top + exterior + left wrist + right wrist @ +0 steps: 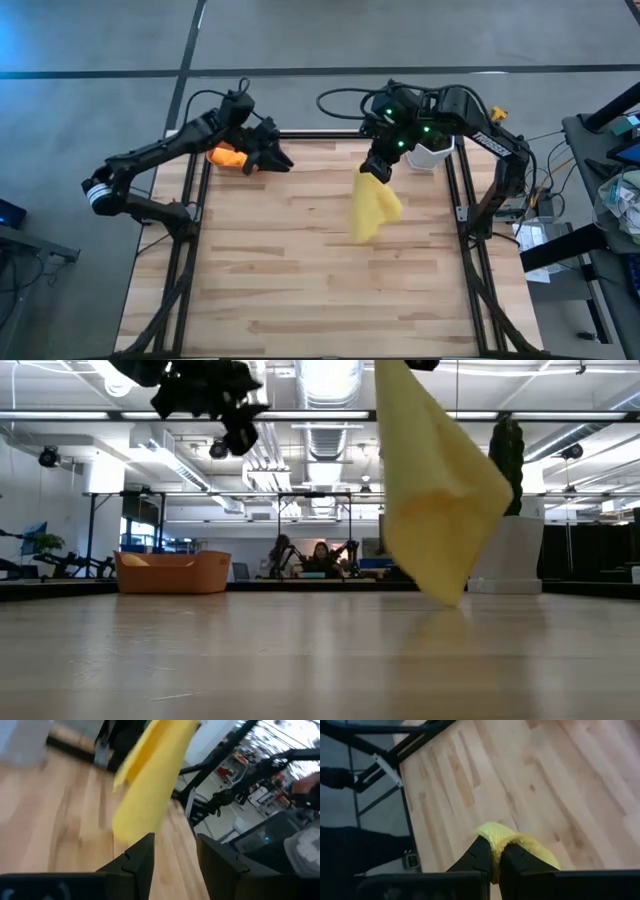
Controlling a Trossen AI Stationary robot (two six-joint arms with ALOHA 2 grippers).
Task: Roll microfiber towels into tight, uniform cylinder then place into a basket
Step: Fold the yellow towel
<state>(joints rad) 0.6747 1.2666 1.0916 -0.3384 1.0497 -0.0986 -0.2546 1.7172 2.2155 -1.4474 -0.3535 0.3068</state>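
Up near the far edge of the wooden table, the right gripper pinches the top corner of the yellow towel between closed fingers, and the cloth hangs below it in a loose drape. From the low camera the towel's bottom tip appears to sit just clear of the tabletop, though whether it touches is hard to judge. The right wrist camera shows a small bunch of yellow fabric squeezed tight between the two dark fingertips. At the far left corner, the left gripper is raised above the table beside the basket, with its fingers parted and nothing between them; the left wrist camera looks past those spread fingers toward the hanging yellow towel. The basket rests on the tabletop near the left rail, and the basket itself is orange. A white pot stands at the far right corner behind the right arm.
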